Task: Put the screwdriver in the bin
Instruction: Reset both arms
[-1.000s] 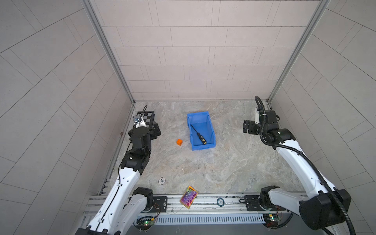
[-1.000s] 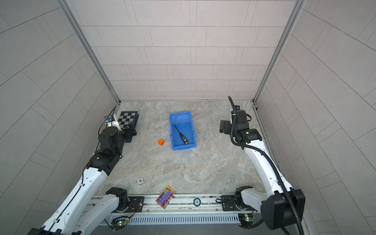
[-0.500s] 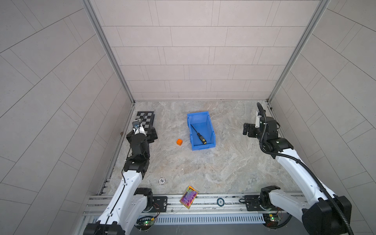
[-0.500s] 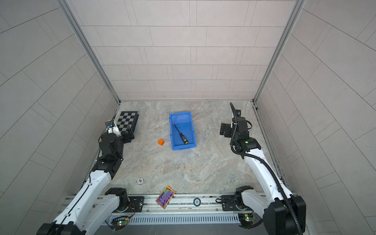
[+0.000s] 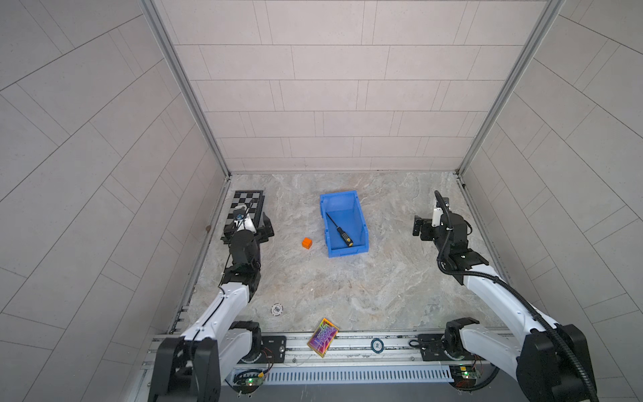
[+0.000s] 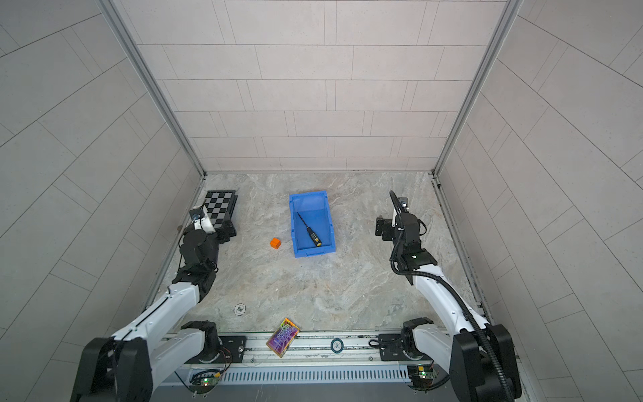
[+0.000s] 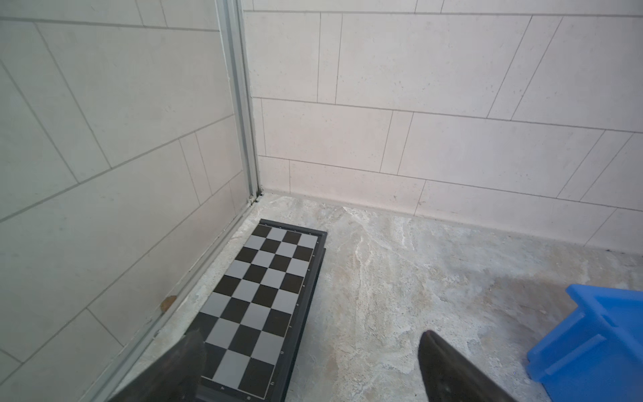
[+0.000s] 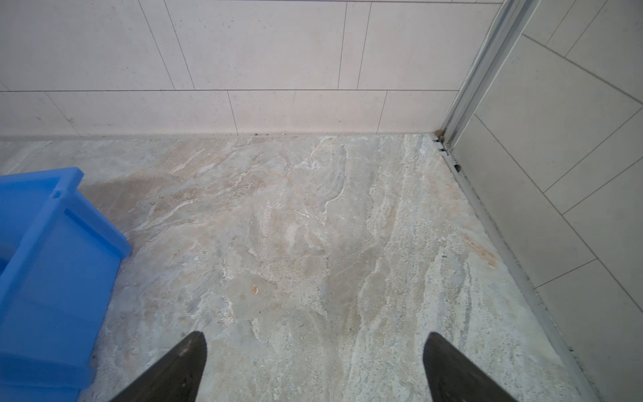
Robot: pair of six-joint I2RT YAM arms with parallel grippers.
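The screwdriver (image 5: 339,231) (image 6: 309,231), black handle with a yellow cap, lies slantwise on the floor of the blue bin (image 5: 348,251) (image 6: 313,252) in both top views. Nothing touches it. My left gripper (image 7: 311,339) is open and empty at the left, over the near end of the chessboard, well apart from the bin (image 7: 591,341). My right gripper (image 8: 313,339) (image 5: 417,228) is open and empty over bare floor to the right of the bin (image 8: 52,261). The screwdriver is hidden in both wrist views.
A folded chessboard (image 5: 245,209) (image 7: 264,289) lies along the left wall. A small orange cube (image 5: 306,243) sits just left of the bin. Near the front rail are a poker chip (image 5: 277,308) and a colourful card box (image 5: 323,337). Tiled walls close three sides.
Both arms have drawn back a little toward the front rail, grippers staying open. The screwdriver and bin have not moved.
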